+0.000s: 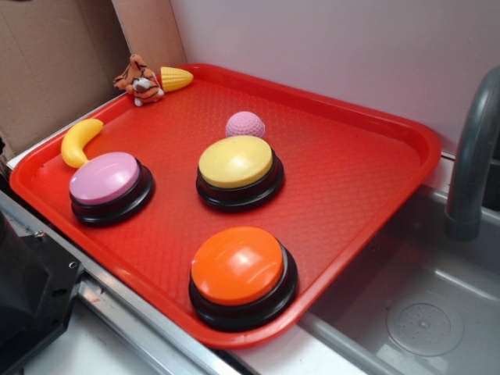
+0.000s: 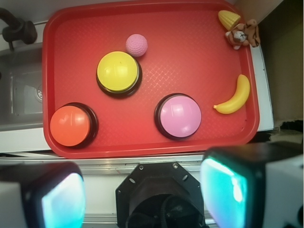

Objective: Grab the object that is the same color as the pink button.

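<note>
In the wrist view the jaws [image 2: 142, 194] are showing only as two blurred blocks with glowing teal faces at the bottom corners, cut off by the frame edge; they are standing wide apart with nothing between them, so they are released. A black mount is sitting between them, low in the frame. The exterior view is not showing the jaws at all, only a dark piece of hardware at its lower left corner that is too cropped to identify.

The pink ball [image 2: 137, 45] is lying on the red tray [image 2: 199, 38], well apart from the jaws, on the far side of the tray from them. It is sitting just beside the yellow button [image 2: 118, 72], at that button's far edge; whether the two are touching is hard to tell.

The pink button [image 2: 180, 115] is sitting nearer the jaws, and the orange button [image 2: 71, 125] is resting at the tray's near corner. The yellow button is standing between the jaws and the ball. A toy banana [image 2: 234, 97] is lying by the tray's edge, and a toy corn [image 2: 228, 19] and a small tiger figure [image 2: 242, 34] are crowding the far corner. A grey sink [image 1: 406, 289] with a faucet [image 1: 473, 156] is adjoining the tray.
</note>
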Controlling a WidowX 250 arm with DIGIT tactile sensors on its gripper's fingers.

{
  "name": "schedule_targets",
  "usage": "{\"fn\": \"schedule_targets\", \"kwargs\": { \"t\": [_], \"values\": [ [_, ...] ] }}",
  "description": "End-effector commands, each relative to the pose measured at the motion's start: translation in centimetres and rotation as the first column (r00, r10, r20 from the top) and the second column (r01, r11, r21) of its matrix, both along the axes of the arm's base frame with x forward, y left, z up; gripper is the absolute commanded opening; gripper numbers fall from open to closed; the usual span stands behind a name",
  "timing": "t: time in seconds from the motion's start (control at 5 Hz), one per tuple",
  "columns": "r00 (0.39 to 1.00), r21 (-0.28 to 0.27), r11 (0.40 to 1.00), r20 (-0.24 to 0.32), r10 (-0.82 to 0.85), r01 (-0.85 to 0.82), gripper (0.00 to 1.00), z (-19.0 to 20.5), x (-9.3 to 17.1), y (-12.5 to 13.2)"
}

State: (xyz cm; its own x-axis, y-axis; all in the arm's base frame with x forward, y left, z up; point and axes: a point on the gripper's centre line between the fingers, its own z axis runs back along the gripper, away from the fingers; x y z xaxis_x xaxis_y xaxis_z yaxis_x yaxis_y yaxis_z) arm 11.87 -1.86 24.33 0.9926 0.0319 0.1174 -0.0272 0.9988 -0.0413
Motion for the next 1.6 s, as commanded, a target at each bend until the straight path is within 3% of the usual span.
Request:
{"fn": "schedule_targets", "kwargs": {
  "t": [0.0, 0.4, 1.0, 1.2, 1.4],
  "values": [
    [1.000, 0.000, 1.000, 0.000, 0.000, 0.000, 1.00, 0.0, 0.0, 0.0],
    [0.995, -0.024, 0.997, 0.062, 0.073, -0.072, 1.00, -1.2, 3.5, 1.3],
    [0.929, 0.014, 0.933, 0.107, 0.355, -0.359, 1.00, -5.2, 9.6, 2.0],
    [0.890, 0.015, 0.895, 0.113, 0.442, -0.446, 1.00, -7.1, 11.5, 1.9],
    [0.836, -0.048, 0.838, 0.066, 0.545, -0.543, 1.00, -9.1, 12.7, 2.0]
  ]
}}
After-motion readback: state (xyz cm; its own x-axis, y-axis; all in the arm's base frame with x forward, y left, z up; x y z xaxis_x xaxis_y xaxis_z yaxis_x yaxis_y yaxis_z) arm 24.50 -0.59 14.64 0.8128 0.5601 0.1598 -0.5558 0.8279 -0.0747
